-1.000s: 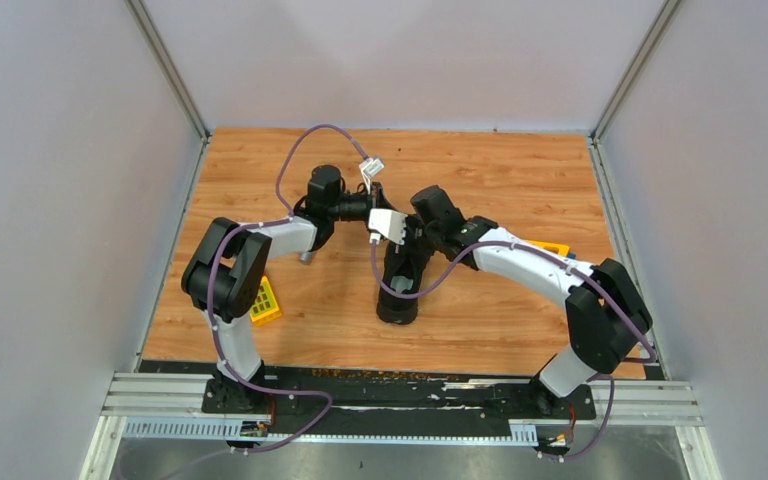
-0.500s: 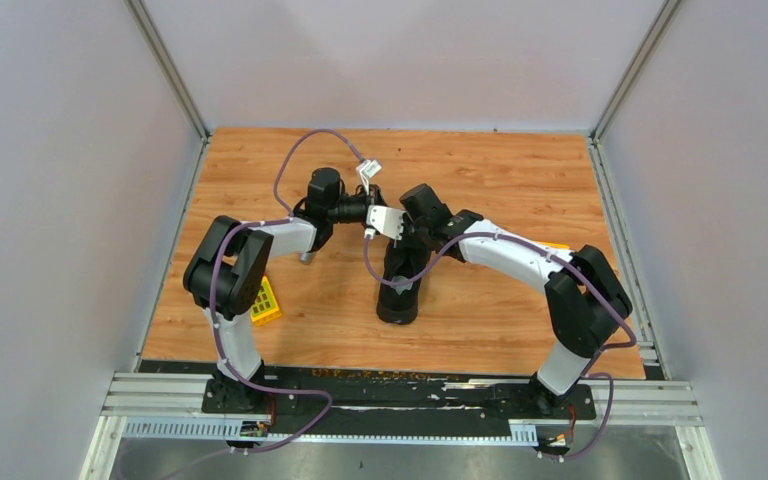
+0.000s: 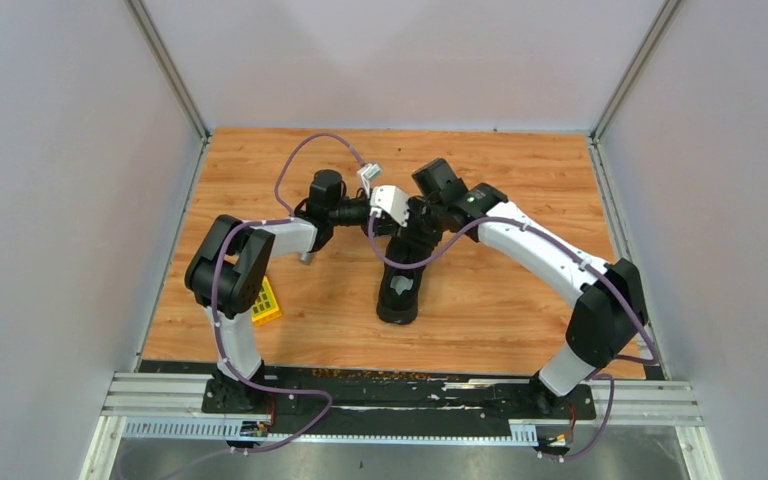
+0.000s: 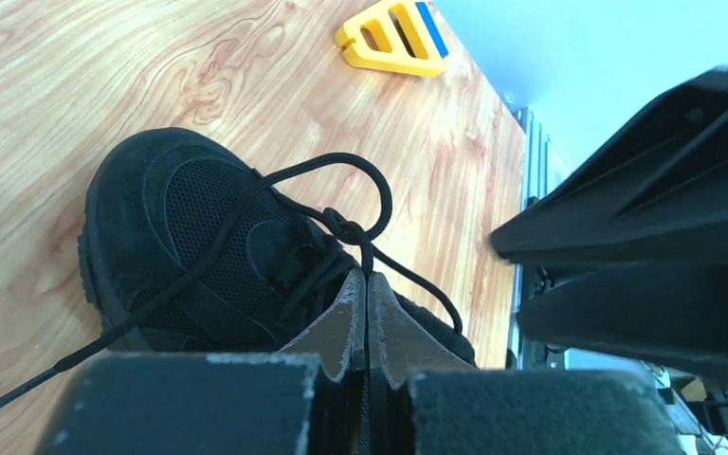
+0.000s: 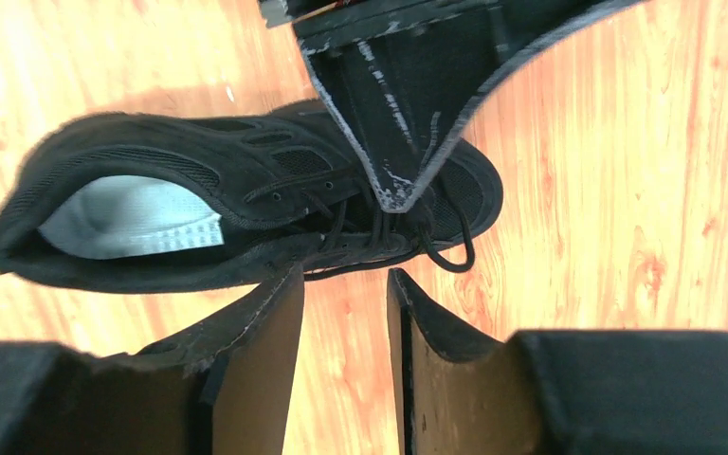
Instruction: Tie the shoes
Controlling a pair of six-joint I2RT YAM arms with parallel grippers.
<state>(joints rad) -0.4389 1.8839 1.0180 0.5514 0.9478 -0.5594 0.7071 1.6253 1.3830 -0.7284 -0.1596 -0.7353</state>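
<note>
The black shoe lies on the wooden table with its toe toward the back; its pale insole shows in the right wrist view. My left gripper is shut on a thin black lace, which runs from a knot into a loop over the toe. In the top view the left gripper is above the shoe's front. My right gripper is open and empty, hovering beside the shoe's laced part, close to the left fingers. It also shows in the top view.
A yellow block lies by the left arm. A small silver object sits beside the left forearm. A yellow and blue triangular piece lies on the wood beyond the toe. Grey walls enclose the table on three sides.
My right arm has raised its gripper a little, keeping it over nearly the same spot. My left gripper has stayed almost in place, still holding the lace.
</note>
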